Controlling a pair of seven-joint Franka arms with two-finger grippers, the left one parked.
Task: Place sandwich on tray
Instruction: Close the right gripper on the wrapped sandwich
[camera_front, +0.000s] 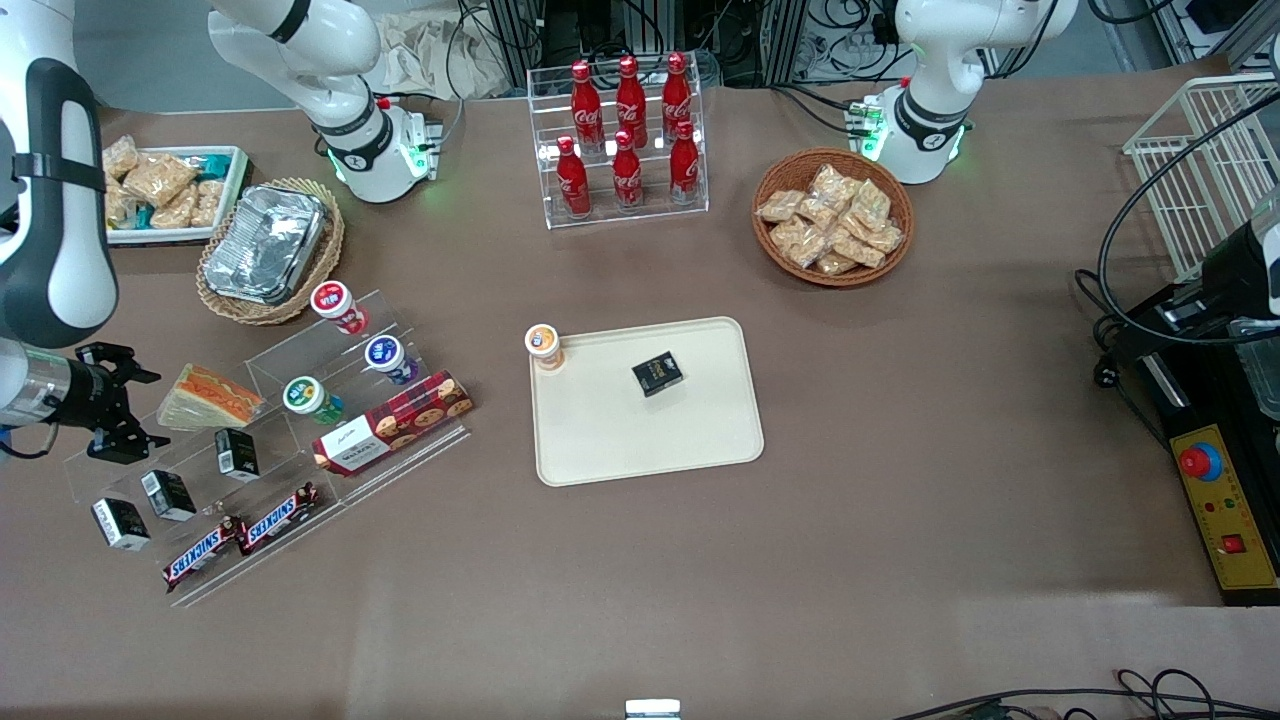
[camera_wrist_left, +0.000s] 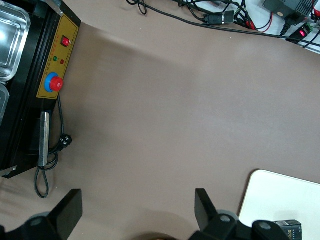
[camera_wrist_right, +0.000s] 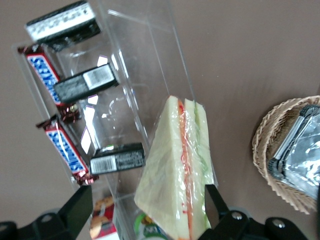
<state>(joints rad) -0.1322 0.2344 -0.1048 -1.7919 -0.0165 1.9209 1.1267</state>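
Risks first, nearest out. Nearest the front cam on the clear acrylic stand (camera_front: 200, 480): Snickers bars (camera_front: 240, 536) on the lowest step, small black boxes (camera_front: 165, 495) one step up. Could get swept off if the right arm drops low or swings wide w/ a load. Same for the red biscuit box (camera_front: 392, 422) and the small lidded cups (camera_front: 345, 350) beside the sandwich.

Sandwich (camera_front: 208, 397) in clear wrap, lying on the upper step of that stand, toward the working arm's end of the table. Slick film + soft bread: likely to slip or squash if pinched too hard or near the thin tip. Wedge shape means uneven contact, so might rotate in the grip. Stand itself is light-looking and could shift if nudged.

Tray (camera_front: 600, 440) well apart from the sandwich, nearer mid-table, already carrying a small black box (camera_front: 657, 373) and an orange-lidded cup (camera_front: 542, 344) at one corner. Drop spot needs to avoid both; plenty of bare tray nearer the front cam.

Gripper (camera_front: 128, 405): just beside the sandwich, well above the stand, not touching it as far as visible. Fingers (camera_wrist_right: 80, 207) spread wide in wrist view, sandwich between them, nothing held. Approach stage only, by the look of it; no grasp yet.
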